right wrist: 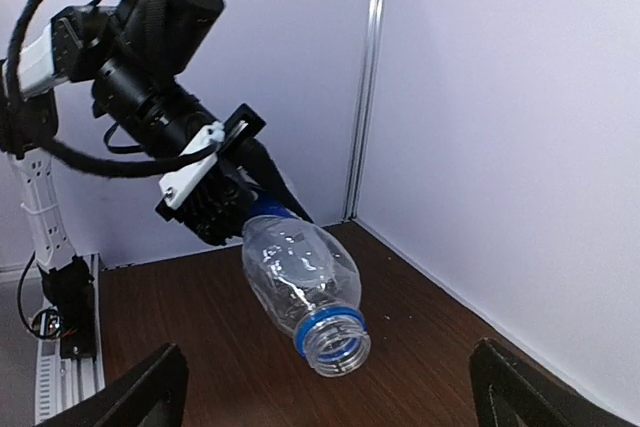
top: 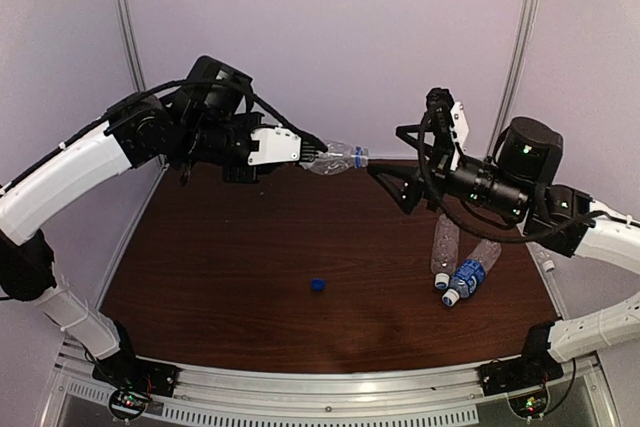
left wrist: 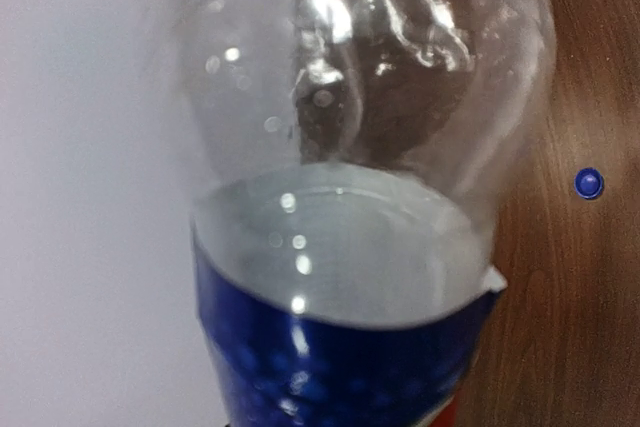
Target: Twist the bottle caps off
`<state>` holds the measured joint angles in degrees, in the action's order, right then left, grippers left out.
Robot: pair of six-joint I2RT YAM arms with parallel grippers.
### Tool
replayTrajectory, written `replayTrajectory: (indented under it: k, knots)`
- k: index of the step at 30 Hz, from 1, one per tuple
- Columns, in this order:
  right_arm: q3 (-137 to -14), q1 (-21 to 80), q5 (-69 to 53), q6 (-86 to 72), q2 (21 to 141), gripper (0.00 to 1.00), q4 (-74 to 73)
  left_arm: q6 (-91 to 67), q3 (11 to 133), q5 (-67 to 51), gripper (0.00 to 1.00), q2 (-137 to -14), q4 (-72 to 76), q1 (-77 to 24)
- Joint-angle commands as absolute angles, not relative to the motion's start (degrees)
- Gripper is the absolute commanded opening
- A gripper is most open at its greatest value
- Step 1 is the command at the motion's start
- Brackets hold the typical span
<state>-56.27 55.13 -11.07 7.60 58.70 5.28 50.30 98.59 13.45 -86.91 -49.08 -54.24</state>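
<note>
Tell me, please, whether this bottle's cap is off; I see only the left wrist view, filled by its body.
Observer: Yes; the held bottle has an open mouth, only a blue ring on its neck.
Operator: Is the right gripper on it?
Observer: No, the right gripper stands open, clear of it.
Operator: Any other bottles?
Observer: Two lie on the table by the right arm, one blue-labelled bottle, one clear bottle; both seem capped.

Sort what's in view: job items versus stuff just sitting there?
Job:
- held bottle, cap off, in left gripper
- dark blue cap, loose on table
- unlabelled bottle and blue-label bottle, lying right, white caps on

Not job:
- wooden table
- aluminium rail
- wall panels
</note>
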Motion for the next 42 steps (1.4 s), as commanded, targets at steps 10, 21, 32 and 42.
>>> replayTrajectory:
  k: [10,21,32,42]
  knots:
    - [-59.4,48.7,5.6,-14.0,64.0,0.98,-10.0,38.2,85.2,14.1,0.24,-87.1,-51.1,-35.9]
    - [-57.9,48.6,8.0,-14.3,65.9,0.98,-12.0,33.4,68.8,5.1,0.32,-95.0,-43.8,-16.1]
    - [-58.0,48.6,10.5,-15.3,67.6,0.99,-14.1,31.5,64.1,-3.3,0.57,-101.9,-33.6,-11.1]
    - [-58.8,48.7,11.4,-16.0,69.1,0.99,-14.7,31.5,61.2,-5.9,0.76,-104.6,-33.4,-11.0]
